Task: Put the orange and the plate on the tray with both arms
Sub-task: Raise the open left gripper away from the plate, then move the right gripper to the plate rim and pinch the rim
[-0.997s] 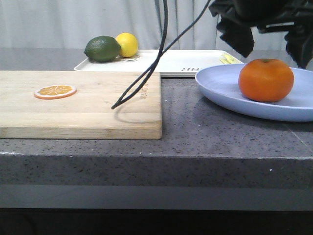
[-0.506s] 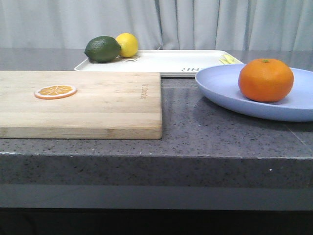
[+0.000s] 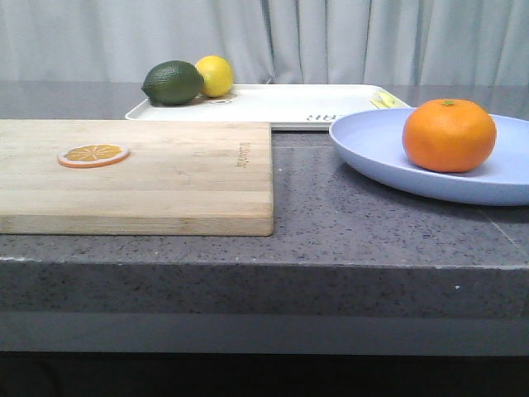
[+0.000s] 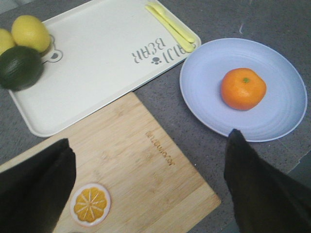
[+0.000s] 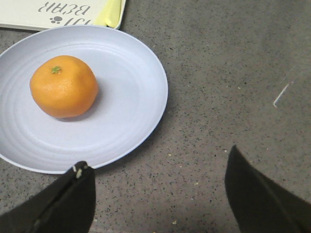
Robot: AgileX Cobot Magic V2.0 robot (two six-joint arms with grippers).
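The orange (image 3: 449, 135) sits on the lavender-blue plate (image 3: 388, 153) at the right of the counter. The white tray (image 3: 281, 103) lies behind, at the back. Neither gripper shows in the front view. In the left wrist view my left gripper (image 4: 150, 145) is open and empty, high above the cutting board, with the orange (image 4: 243, 88), plate (image 4: 204, 92) and tray (image 4: 97, 63) beyond it. In the right wrist view my right gripper (image 5: 158, 162) is open and empty above bare counter beside the plate (image 5: 131, 97), which holds the orange (image 5: 63, 86).
A light wooden cutting board (image 3: 182, 178) with a flat orange slice (image 3: 93, 155) lies at the left. A green lime (image 3: 173, 82) and a yellow lemon (image 3: 216, 75) sit on the tray's far-left corner. Pale yellow utensils (image 4: 170, 25) lie on the tray's other end.
Two seconds ago a dark arm and its cable hung over the plate at the top right of the front view. They have left that view. The orange and plate have not moved.
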